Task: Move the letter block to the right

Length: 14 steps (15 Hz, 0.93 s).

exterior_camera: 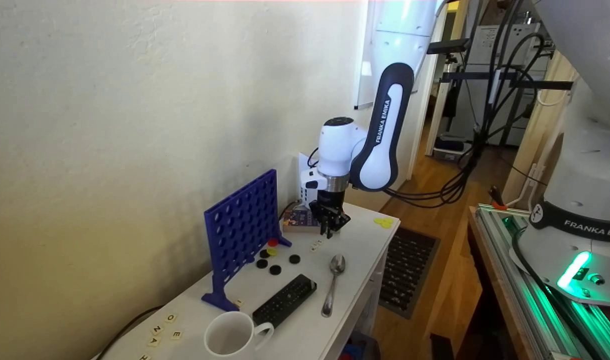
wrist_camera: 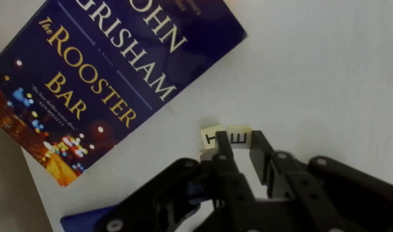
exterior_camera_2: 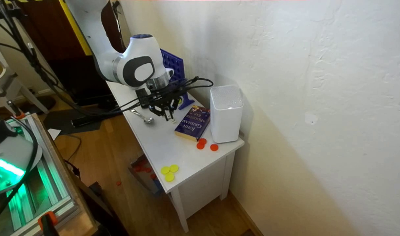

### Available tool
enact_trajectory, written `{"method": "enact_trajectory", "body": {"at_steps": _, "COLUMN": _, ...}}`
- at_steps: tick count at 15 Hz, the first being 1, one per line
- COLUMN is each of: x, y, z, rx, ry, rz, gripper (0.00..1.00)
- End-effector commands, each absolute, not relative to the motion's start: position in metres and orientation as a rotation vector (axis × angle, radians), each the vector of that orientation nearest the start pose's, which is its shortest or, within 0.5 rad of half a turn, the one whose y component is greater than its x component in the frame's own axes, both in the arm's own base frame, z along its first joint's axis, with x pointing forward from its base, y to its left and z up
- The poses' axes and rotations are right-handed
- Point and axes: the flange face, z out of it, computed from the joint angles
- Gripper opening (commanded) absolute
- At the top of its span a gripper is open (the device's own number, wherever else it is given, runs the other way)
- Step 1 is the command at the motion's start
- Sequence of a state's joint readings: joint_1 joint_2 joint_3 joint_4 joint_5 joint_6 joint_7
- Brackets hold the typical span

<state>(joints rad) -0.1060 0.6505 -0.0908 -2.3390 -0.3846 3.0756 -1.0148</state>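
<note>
Closest to the wrist camera, see a black gripper (wrist_camera: 240,138) drawn in on an E letter block (wrist_camera: 239,136), pinching it by two opposite sides, near the long edge of the book (wrist_camera: 116,80) but apart from it. Cannot tell if lifted or resting on the white table (exterior_camera: 360,245). Nearer the book, find a T tile (wrist_camera: 210,137), partly hidden by the gripper.

Going left to right in an exterior view, begin well apart from the book with loose letter tiles (exterior_camera: 156,329), lying flat. Also well apart from the book, meet a white mug (exterior_camera: 229,335), standing upright. To the left of the book, see a blue grid frame (exterior_camera: 241,227), upright, with its far foot near the book. In front of the book, find black discs (exterior_camera: 275,270), a yellow disc (exterior_camera: 271,252) and a red disc (exterior_camera: 273,242), with the red nearest. Farther forward from the book, see a dark remote control (exterior_camera: 285,300), lying flat. Just beside the book, in both exterior views, find a tall white box (exterior_camera_2: 226,114). Forward and right of the book, see a metal spoon (exterior_camera: 337,264), bowl end toward the book. Well to the right of the book, find three yellow discs (exterior_camera: 384,222), grouped closely.
</note>
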Motion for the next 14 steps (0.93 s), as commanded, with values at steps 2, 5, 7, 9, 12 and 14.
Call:
{"method": "enact_trajectory", "body": {"at_steps": 2, "x": 0.493, "y": -0.083, "z": 0.055, "rx": -2.633, "ry": -1.939, "rz": -0.041, "gripper": 0.05}}
{"method": "enact_trajectory", "body": {"at_steps": 5, "x": 0.495, "y": -0.088, "z": 0.05, "rx": -2.62, "ry": -1.953, "rz": -0.033, "gripper": 0.05}}
{"method": "enact_trajectory", "body": {"at_steps": 7, "x": 0.495, "y": -0.09, "z": 0.046, "rx": -2.61, "ry": -1.962, "rz": -0.034, "gripper": 0.05}}
{"method": "enact_trajectory", "body": {"at_steps": 9, "x": 0.496, "y": -0.091, "z": 0.043, "rx": -2.602, "ry": -1.965, "rz": -0.039, "gripper": 0.05}}
{"method": "enact_trajectory", "body": {"at_steps": 12, "x": 0.497, "y": -0.093, "z": 0.038, "rx": -2.594, "ry": -1.973, "rz": -0.042, "gripper": 0.05}}
{"method": "enact_trajectory", "body": {"at_steps": 14, "x": 0.498, "y": -0.092, "z": 0.036, "rx": -2.592, "ry": -1.979, "rz": -0.044, "gripper": 0.05}}
